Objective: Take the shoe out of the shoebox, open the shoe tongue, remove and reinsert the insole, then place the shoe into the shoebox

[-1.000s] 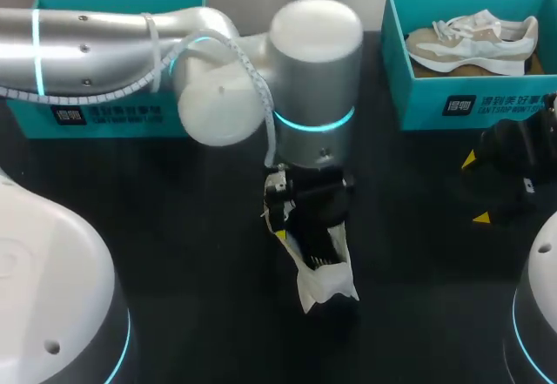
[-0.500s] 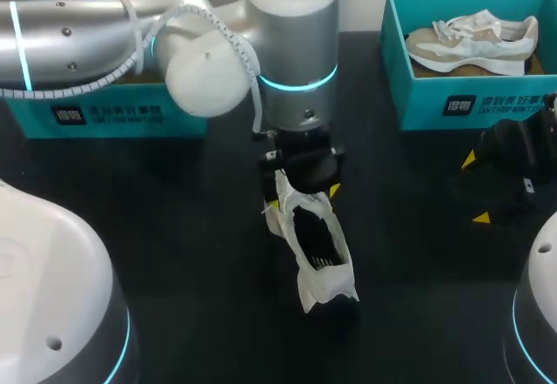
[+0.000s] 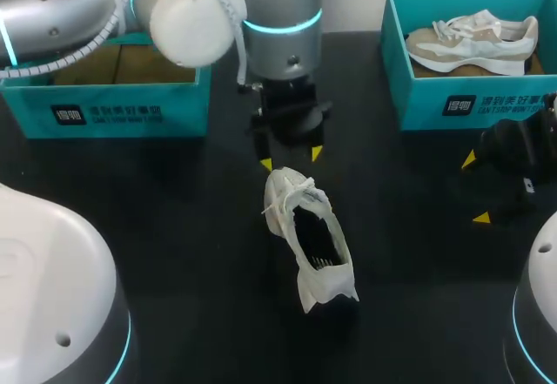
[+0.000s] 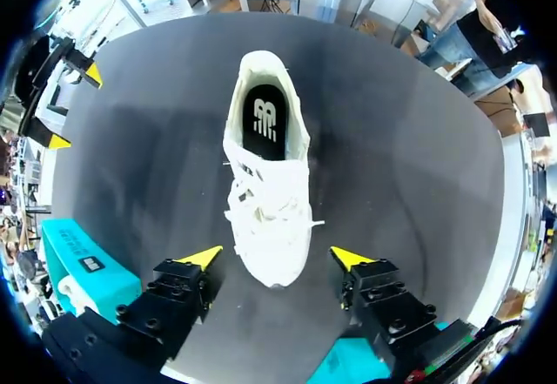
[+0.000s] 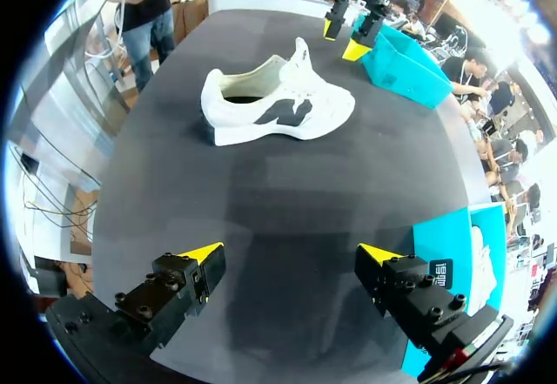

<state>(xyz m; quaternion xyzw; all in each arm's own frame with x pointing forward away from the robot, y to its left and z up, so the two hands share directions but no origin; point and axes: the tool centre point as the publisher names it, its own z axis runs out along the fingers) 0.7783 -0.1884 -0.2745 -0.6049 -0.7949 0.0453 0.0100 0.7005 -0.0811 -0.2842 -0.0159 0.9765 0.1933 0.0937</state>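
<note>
The white shoe [image 3: 310, 238] stands upright in the middle of the table [image 3: 191, 218], heel near, toe far. Well apart to its right, the right gripper [image 3: 475, 189] gapes wide, empty. The left gripper [image 3: 291, 159] hangs just beyond the toe, spread wider than it, touching nothing.

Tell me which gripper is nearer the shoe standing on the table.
Left. The left gripper hangs open right at the toe of the shoe. The right gripper is well off to the side, in front of the right-hand shoebox.
</note>
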